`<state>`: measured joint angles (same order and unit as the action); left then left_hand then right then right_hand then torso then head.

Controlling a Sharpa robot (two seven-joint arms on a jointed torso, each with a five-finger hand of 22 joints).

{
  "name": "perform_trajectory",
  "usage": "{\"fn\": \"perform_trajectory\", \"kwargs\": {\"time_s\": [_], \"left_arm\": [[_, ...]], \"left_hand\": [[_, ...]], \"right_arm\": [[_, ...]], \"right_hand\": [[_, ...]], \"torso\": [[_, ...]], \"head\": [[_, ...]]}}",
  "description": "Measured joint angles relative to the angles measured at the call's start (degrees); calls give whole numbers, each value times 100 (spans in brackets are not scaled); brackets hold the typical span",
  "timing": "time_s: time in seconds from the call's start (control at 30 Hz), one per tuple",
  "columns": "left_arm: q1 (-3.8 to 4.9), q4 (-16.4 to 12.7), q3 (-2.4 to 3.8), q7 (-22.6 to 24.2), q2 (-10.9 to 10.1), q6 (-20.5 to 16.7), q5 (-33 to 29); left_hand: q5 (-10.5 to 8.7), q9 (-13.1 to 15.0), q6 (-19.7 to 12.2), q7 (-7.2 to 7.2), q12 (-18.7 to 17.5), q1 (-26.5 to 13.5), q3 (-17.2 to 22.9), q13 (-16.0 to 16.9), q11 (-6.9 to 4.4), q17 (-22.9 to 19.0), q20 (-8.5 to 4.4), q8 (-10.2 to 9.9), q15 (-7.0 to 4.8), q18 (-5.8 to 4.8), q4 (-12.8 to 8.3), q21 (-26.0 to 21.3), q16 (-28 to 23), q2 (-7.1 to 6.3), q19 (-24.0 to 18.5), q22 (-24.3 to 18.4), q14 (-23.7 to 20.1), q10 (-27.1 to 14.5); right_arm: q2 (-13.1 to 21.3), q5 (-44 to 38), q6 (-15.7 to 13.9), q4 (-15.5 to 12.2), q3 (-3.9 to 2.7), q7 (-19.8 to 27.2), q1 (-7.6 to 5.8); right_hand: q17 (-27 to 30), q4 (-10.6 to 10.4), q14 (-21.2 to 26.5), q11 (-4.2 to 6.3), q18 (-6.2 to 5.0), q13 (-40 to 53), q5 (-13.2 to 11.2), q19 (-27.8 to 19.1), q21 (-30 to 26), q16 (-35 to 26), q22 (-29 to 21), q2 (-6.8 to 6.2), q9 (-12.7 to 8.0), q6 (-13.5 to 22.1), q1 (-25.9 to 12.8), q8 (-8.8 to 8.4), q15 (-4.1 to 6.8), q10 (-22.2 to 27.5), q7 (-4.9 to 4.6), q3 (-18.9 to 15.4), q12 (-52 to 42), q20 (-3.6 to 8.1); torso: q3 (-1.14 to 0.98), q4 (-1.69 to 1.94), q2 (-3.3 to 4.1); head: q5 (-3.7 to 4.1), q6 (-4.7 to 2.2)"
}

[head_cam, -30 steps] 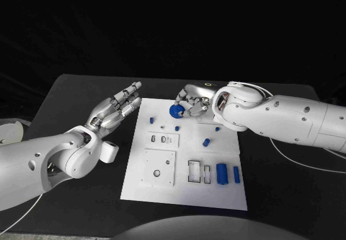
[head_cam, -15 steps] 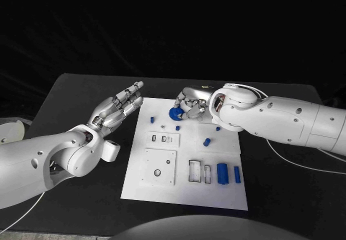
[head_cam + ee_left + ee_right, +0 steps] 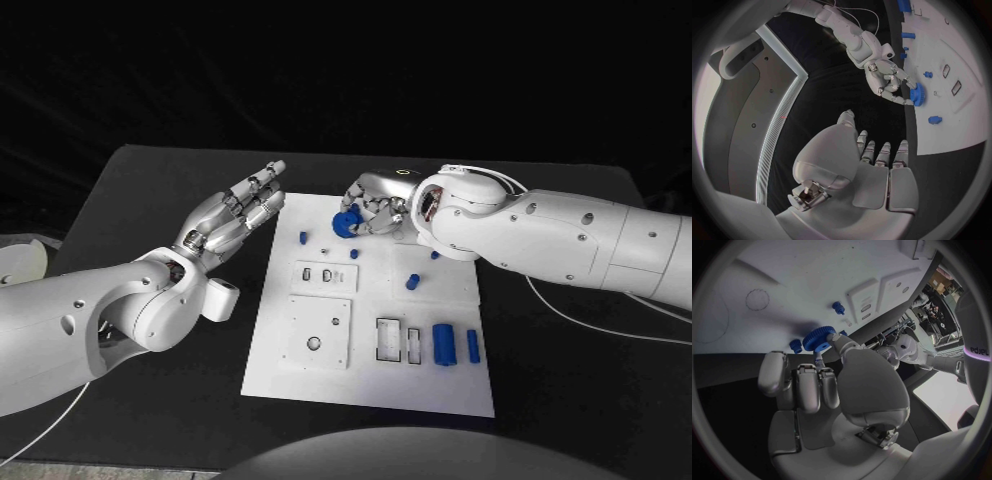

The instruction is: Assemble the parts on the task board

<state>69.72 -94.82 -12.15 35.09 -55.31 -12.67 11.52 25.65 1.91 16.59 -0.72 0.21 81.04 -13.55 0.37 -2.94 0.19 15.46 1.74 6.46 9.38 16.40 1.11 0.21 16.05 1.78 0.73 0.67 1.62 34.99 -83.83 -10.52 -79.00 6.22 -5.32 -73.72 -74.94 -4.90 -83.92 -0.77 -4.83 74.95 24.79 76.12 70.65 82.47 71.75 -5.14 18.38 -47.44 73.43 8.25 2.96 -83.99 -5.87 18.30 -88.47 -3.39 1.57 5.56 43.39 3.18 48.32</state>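
blue gear (image 3: 346,222) pinched in the right hand (image 3: 381,212) fingertips, over the task board (image 3: 447,385) far end | left hand (image 3: 231,218) flat, fingers apart, holding nothing | looks early on, several blue parts (image 3: 444,345) lying loose beyond the fingers

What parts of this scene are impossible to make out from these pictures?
- Head view: the right hand covers much of the blue gear, so whether it touches the task board is unclear.
- Head view: the small blue pegs are too small to tell their shape.
- Left wrist view: the left hand shows from the palm side; its back is hidden.
- Right wrist view: the board's far end is cut off by the circle's rim.
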Motion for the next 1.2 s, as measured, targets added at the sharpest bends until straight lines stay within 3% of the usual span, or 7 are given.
{"fn": "perform_trajectory", "kwargs": {"time_s": [0.17, 0.27, 0.37, 0.87, 1.0, 1.1, 1.2], "left_arm": [[-1, 2, 0, -8, 7, 11, -8], [-1, 2, 0, -12, 9, 15, -10], [-2, 2, 0, -15, 8, 17, -13], [-3, -9, -1, -33, -7, 25, -19], [-4, -22, -2, -35, -35, 25, -20], [-4, -27, -2, -35, -55, 25, -21], [-4, -28, -3, -36, -59, 25, -22]], "left_hand": [[-1, 0, 20, 20, 0, 0, 16, 0, 1, 0, 0, 0, 21, 0, 16, 0, 0, 0, 0, 0, 21, 1], [-1, 0, 20, 20, 0, 0, 16, 0, 1, 0, 0, 0, 21, 0, 16, 0, 0, 0, 0, -1, 21, 1], [-2, 0, 21, 20, 0, 0, 16, -1, 1, 4, 0, 0, 21, 0, 16, 0, 0, 0, 0, 0, 21, 0], [19, 0, 20, 20, 0, 45, 31, -1, 0, 11, 20, 0, 21, 1, 1, 0, 0, -1, 20, 4, 21, 0], [19, 5, 20, 20, 0, 45, 31, -1, 0, 11, 20, 0, 41, 1, 1, 0, 0, -1, 20, 3, 41, 0], [19, 5, 20, 20, 0, 45, 31, -1, 0, 11, 20, 0, 41, 0, 1, 0, 0, -1, 20, 3, 41, 0], [27, 5, 22, 21, 0, 45, 31, -1, 0, 11, 20, 0, 41, 0, 1, 0, 0, -1, 20, 3, 41, 0]], "right_arm": [[-20, -6, 41, 22, 16, -13, 31], [-14, -8, 54, 23, 17, -31, 35], [8, -11, 55, 21, 15, -51, 35], [311, -22, -145, -194, 15, -45, 33], [735, -24, -366, -590, 19, 11, -58], [1185, -25, -513, -962, 16, 34, -180], [1594, -27, -611, -1264, 11, 37, -246]], "right_hand": [[1, -8, -9, 91, 0, 0, -305, 208, 282, 589, 289, -29, -434, 892, -29, -434, 55, 0, 126, 9, 39, 62], [0, 15, -9, 147, 0, 0, -315, 228, 308, 645, 320, -29, -740, 1623, -29, -528, 97, -3, 197, 31, 39, 82], [1, 65, -9, 146, 0, -1, -315, 227, 301, 645, 320, -29, -831, 1795, -29, -528, 97, -3, 201, 46, 39, 84], [2, 222, -9, 145, 0, -2, -127, 173, 196, 543, 283, 7, -796, 1179, 116, -433, 97, -1, 110, 173, 84, 92], [2, 144, -9, 145, 0, -2, -599, 175, 196, 512, 320, -2, -690, 474, 98, -249, 96, -1, 68, 94, 57, 91], [2, 26, -9, 101, -1, -2, -1033, 238, 274, 527, 320, -8, -665, 238, -69, -169, 96, 0, 53, -24, -65, 31], [2, -33, -9, 101, 0, -2, -1218, 322, 359, 592, 319, -29, -641, 83, -90, -114, 96, 0, 51, -116, -132, 53]], "torso": [[3, 3, -1], [3, 3, -1], [5, 3, -2], [3, -4, 0], [3, -4, 3], [3, -3, 5], [3, -4, 5]], "head": [[8, 7], [9, 11], [7, 18], [-32, 20], [-43, 15], [-36, 23], [-1, 49]]}}
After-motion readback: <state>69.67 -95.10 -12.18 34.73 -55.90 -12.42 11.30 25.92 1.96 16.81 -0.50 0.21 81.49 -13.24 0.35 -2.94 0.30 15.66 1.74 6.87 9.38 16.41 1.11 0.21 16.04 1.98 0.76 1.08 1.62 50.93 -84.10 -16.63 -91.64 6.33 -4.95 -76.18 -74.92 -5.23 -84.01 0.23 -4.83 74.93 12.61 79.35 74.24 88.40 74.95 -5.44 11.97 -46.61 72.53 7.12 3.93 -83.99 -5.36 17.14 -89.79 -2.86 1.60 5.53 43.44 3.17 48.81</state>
